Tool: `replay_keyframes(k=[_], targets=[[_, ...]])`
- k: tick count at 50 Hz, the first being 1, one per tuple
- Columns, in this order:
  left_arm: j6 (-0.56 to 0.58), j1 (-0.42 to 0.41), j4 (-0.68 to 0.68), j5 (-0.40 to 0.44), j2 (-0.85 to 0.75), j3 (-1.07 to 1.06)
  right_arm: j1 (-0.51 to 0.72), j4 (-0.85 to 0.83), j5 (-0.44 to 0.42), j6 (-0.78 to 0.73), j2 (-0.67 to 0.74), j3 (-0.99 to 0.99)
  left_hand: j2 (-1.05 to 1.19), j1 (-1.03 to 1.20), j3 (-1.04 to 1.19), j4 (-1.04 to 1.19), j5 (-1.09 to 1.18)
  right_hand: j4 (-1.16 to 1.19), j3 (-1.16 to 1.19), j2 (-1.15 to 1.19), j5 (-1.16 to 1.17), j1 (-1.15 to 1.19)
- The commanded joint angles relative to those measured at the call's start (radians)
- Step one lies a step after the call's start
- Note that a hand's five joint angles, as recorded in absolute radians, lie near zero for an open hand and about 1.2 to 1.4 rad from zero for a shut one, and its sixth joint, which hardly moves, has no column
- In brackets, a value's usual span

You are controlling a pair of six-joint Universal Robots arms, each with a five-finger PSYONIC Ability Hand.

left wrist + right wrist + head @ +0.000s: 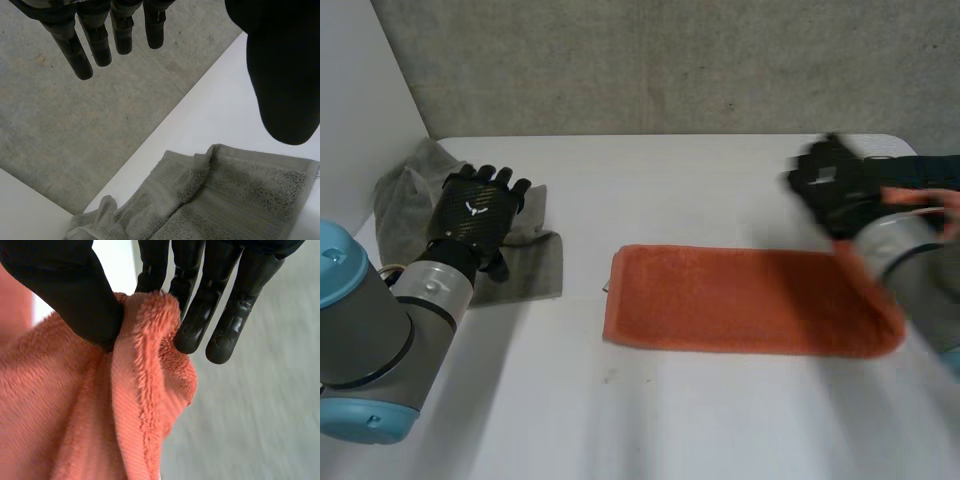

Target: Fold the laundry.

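An orange towel (740, 300) lies flat across the middle of the white table (650, 420). My right hand (832, 185) is raised over its right end. In the right wrist view the orange towel (75, 410) is pinched at a corner between thumb (75, 295) and fingers (200, 315). A grey towel (525, 255) lies crumpled at the far left. My left hand (475, 210) hovers over it, fingers straight and apart. In the left wrist view the grey towel (220, 195) lies below the fingertips (82, 60), untouched.
A grey concrete wall (670, 60) runs behind the table's far edge. A white panel (360, 110) stands at the left. Bare table lies in front of the orange towel and between the two towels.
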Motion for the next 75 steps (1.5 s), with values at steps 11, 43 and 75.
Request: replay_keyframes(k=[11, 43, 75], targets=[[-0.001, -0.015, -0.002, -0.002, -0.011, 0.007, 0.437, -0.001, -0.022, -0.008, 0.343, -0.128, -0.031, -0.015, -0.041, -0.032, -0.048, -0.135, -0.125, -0.127, -0.087, 0.063], [-0.256, -0.459, -0.131, 0.035, -0.433, 0.461, -0.059, 0.143, 0.161, 0.707, -0.043, 0.276, -0.004, 0.012, -0.013, -0.005, -0.021, -1.016, -1.007, -1.008, -0.968, -0.819], [-0.232, -0.344, -0.160, -0.264, -0.550, 0.662, -0.058, 0.100, 0.144, 0.586, 0.009, 0.290, 0.066, 0.082, 0.057, 0.066, 0.050, -0.686, -0.676, -0.678, -0.638, -0.488]])
